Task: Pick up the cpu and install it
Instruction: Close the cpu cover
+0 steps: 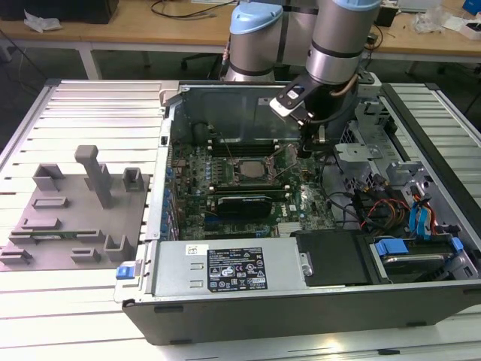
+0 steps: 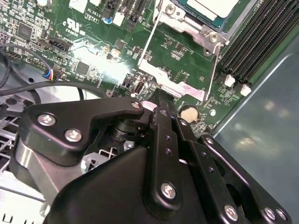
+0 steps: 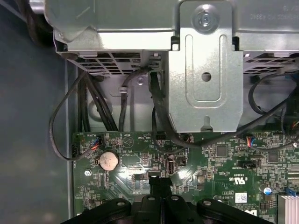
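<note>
The cpu (image 2: 212, 7) lies flat in its socket (image 2: 180, 23) on the motherboard (image 1: 197, 197), with its pale metal top facing up in the second wrist view. The socket's hold-down plate (image 2: 170, 83) is swung open, off the chip. Two thin wire levers (image 2: 147, 44) run between the socket frame and the plate.

The gripper (image 2: 158, 99) has its fingers drawn together, with nothing seen between them. Its tip is at the plate's edge, apart from the cpu; whether it touches the plate cannot be told. A coin cell (image 3: 108, 161) sits just beside the tip, and black memory slots (image 2: 252, 42) flank the socket.

In the first wrist view, black cables (image 3: 156, 116) cross the board's edge under a metal bracket (image 3: 205, 84). In the exterior view, the arm (image 1: 338, 45) reaches down into the open case (image 1: 301, 312), beside the socket on the exterior view's right. A black card (image 1: 244, 204) lies near the socket, and the power supply (image 1: 225, 269) runs along the case's near wall. A grey tray (image 1: 75, 226) of fixtures rests outside the case, on the exterior view's left.
</note>
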`<move>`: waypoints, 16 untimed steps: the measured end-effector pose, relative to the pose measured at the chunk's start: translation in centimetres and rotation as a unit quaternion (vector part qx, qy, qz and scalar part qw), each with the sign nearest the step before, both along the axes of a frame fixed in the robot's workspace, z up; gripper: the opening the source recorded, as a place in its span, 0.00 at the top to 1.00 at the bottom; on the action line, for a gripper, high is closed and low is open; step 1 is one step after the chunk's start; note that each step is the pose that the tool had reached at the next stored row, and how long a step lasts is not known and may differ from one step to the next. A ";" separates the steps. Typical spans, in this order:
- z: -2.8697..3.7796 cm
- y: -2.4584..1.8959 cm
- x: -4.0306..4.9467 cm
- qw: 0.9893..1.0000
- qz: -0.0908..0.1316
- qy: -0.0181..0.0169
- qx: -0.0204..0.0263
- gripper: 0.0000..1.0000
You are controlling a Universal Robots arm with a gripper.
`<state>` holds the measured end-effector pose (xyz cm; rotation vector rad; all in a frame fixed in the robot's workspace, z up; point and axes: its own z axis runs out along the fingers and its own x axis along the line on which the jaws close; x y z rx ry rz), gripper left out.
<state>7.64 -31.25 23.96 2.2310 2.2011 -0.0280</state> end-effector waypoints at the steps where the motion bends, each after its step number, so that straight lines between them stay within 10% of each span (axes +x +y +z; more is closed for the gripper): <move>1: -0.01 0.00 0.00 1.000 0.000 0.000 0.000 0.89; 16: -0.02 0.12 -0.89 1.000 0.000 0.000 0.000 0.89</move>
